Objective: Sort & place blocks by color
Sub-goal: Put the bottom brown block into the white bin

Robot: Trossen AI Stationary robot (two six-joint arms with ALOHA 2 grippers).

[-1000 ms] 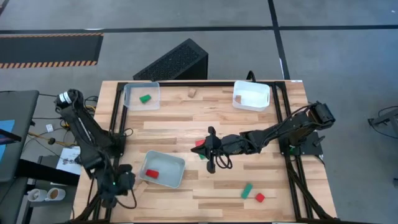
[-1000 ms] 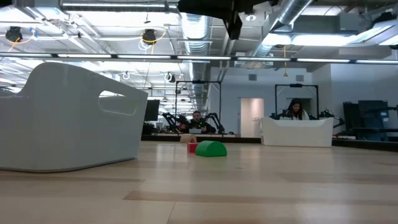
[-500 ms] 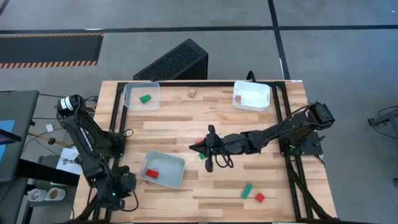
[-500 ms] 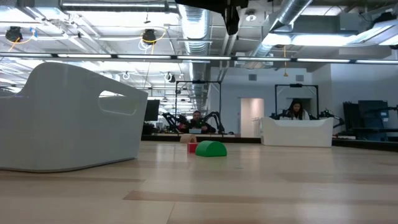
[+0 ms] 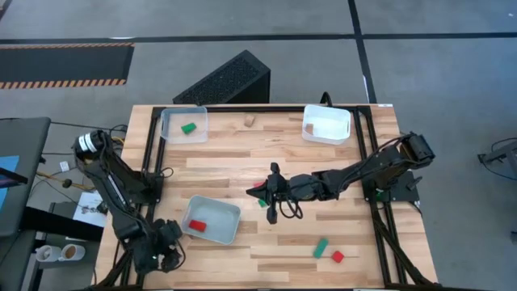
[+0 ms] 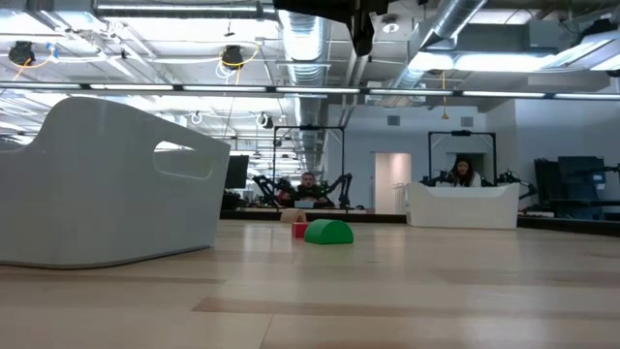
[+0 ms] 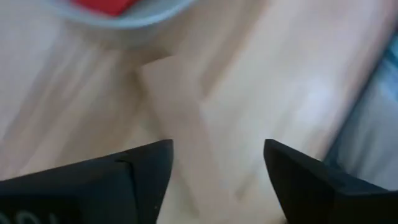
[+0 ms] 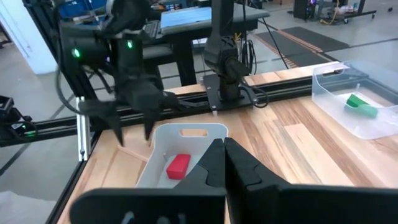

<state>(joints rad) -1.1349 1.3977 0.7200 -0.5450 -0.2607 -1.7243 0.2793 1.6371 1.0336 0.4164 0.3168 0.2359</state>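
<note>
My right gripper (image 5: 257, 192) hangs shut and empty above mid-table, over a red block (image 5: 259, 185) and a green block (image 5: 263, 202) that lie on the wood. The low view shows this green block (image 6: 328, 232) and the red one (image 6: 298, 230) under the gripper (image 6: 362, 29). My left gripper (image 5: 171, 239) is open and empty at the near left, beside the near-left tray (image 5: 229, 212), which holds a red block (image 5: 199, 225). A green block (image 5: 188, 128) lies in the far-left clear tray (image 5: 170, 117). A light wood block (image 5: 250, 120) lies on the table at the far side.
A white tray (image 5: 326, 129) stands at the far right. Another green block (image 5: 321, 246) and red block (image 5: 337, 256) lie near the front edge. Black rails (image 5: 149, 162) run along the table's sides. People sit at desks in the room behind (image 6: 462, 173).
My left arm has swung toward the table's near edge, and its gripper has moved a little nearer to the near-left tray's near corner. My right gripper has risen slightly above the middle blocks. The blocks have kept still.
</note>
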